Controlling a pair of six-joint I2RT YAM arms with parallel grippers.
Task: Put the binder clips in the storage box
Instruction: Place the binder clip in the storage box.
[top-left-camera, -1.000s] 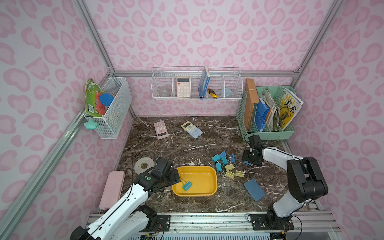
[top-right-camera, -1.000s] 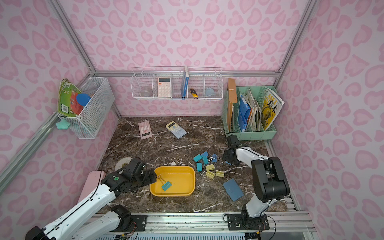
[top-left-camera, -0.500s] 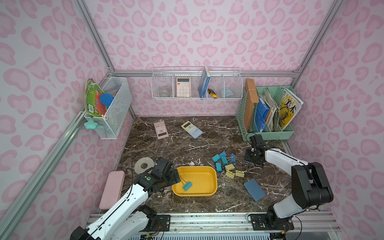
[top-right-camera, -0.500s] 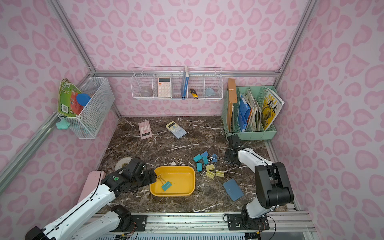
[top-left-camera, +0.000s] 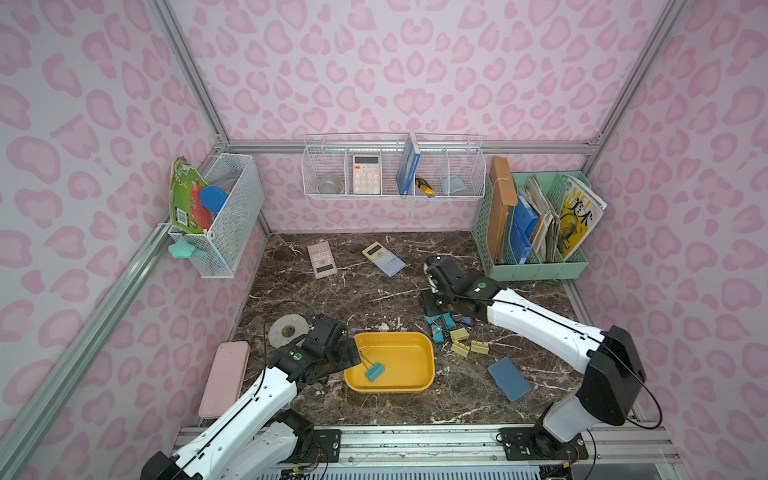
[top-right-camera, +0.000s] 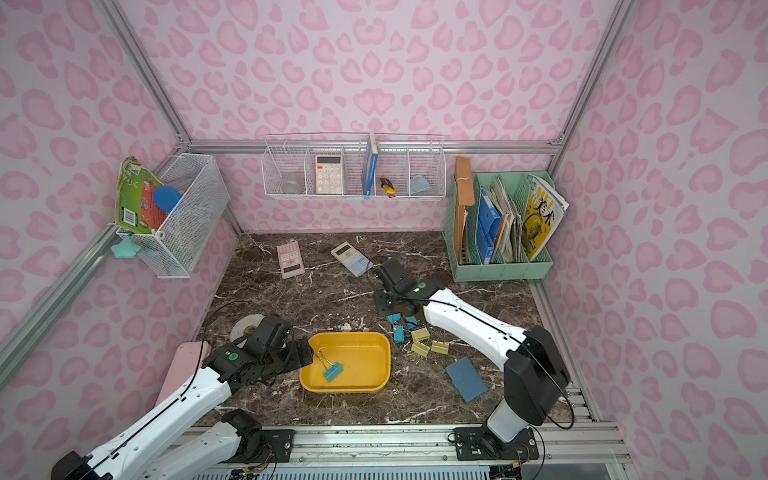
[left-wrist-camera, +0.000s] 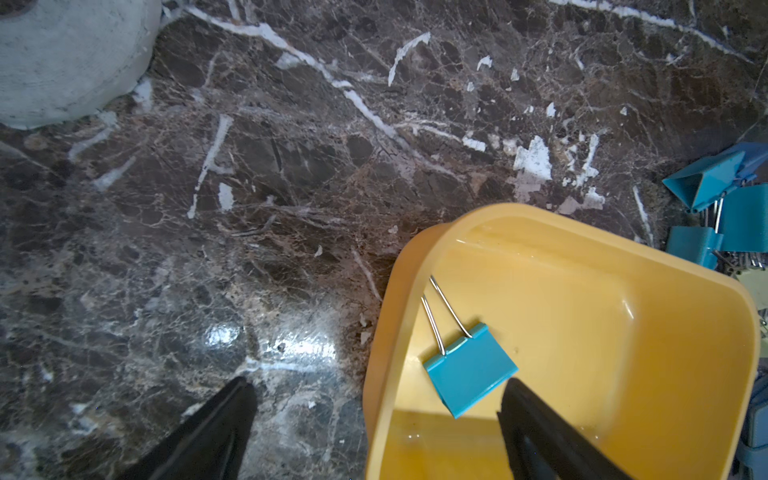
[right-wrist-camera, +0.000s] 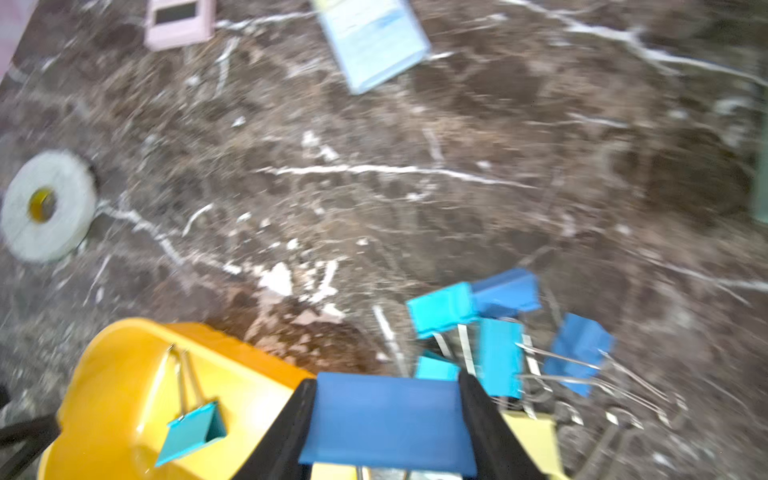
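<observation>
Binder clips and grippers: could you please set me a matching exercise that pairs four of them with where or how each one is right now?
Things:
1. teal binder clip
2. dark blue binder clip
3. pale yellow binder clips
4. left gripper

States:
A. on the marble table beside the storage box
B. open, at the storage box's rim
C. lying inside the storage box
D. held in the right gripper

Pairs: 1-C, 2-D, 3-A, 4-B

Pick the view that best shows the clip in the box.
Left wrist: the clip lies close and sharp on the box floor. Both top views show it small; the right wrist view shows it blurred.
</observation>
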